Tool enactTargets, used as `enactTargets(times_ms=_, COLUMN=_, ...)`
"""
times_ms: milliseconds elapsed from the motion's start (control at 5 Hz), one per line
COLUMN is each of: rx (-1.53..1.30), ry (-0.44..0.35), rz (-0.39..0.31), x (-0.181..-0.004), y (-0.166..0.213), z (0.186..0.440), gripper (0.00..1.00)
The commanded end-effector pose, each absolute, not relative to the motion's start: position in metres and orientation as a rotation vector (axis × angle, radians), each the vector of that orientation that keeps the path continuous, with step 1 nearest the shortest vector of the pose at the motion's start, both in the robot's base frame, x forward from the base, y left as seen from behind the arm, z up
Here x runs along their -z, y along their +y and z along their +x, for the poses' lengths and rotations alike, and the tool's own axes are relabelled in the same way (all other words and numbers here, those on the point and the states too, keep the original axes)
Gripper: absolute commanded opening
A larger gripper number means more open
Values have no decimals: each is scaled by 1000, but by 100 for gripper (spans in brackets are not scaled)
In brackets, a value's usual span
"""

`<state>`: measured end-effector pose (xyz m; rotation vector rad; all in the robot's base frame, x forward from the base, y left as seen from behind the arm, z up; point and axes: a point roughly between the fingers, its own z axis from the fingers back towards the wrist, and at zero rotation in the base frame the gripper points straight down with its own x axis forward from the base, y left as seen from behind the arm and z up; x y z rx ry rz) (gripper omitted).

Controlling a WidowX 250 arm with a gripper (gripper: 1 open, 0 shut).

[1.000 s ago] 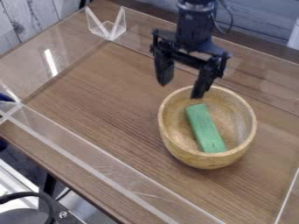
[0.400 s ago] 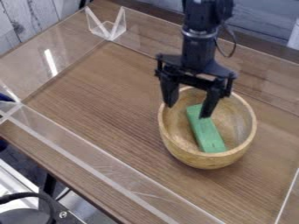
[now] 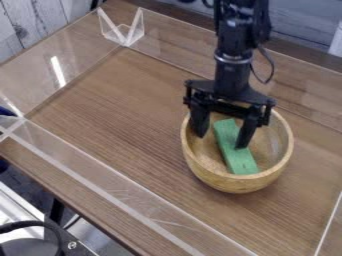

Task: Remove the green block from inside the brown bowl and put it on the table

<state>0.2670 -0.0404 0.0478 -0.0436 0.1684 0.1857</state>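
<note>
A light tan wooden brown bowl (image 3: 201, 165) sits on the table (image 3: 120, 110) at the right. Inside it lies the green block (image 3: 239, 157), a flat bright green bar angled along the bowl's floor. My black gripper (image 3: 225, 130) hangs straight down over the bowl, open, its two fingers spread wide. The left fingertip (image 3: 201, 127) dips by the bowl's left rim. The right fingertip reaches inside the bowl, over the block's middle. Nothing is held.
Low clear acrylic walls (image 3: 80, 165) border the tabletop on all sides. A small clear bracket (image 3: 123, 30) stands at the back left corner. Bare wood-grain surface stretches to the left of the bowl.
The gripper has moved down and to the right, from above the bowl's back rim to low over the bowl and block. Its jaws stayed open. The block and bowl have not moved.
</note>
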Motion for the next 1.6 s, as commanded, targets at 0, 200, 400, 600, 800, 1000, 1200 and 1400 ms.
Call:
enactTargets(times_ms=0, rx=-191, ry=134, rz=-60, x=-48, y=-47, z=276, gripper=100)
enactTargets(times_ms=200, rx=-198, ry=137, rz=-65, x=-41, y=-50, z=277, gripper=100)
enactTargets(times_ms=400, rx=-200, ry=141, rz=-65, x=-35, y=-52, z=277, gripper=100)
enactTargets(times_ms=600, rx=-201, ry=144, rz=-65, x=-29, y=-54, z=276, gripper=100)
enactTargets(times_ms=800, rx=-200, ry=138, rz=-65, x=-24, y=-55, z=275, gripper=100)
enactTargets(times_ms=1000, rx=-206, ry=126, rz=-80, x=-28, y=-55, z=275, gripper=100)
enactTargets(times_ms=1200, rx=-208, ry=120, rz=-93, x=-31, y=-56, z=277, gripper=100)
enactTargets(times_ms=1400, rx=-210, ry=112, rz=-106, x=-34, y=-56, z=279, gripper=100)
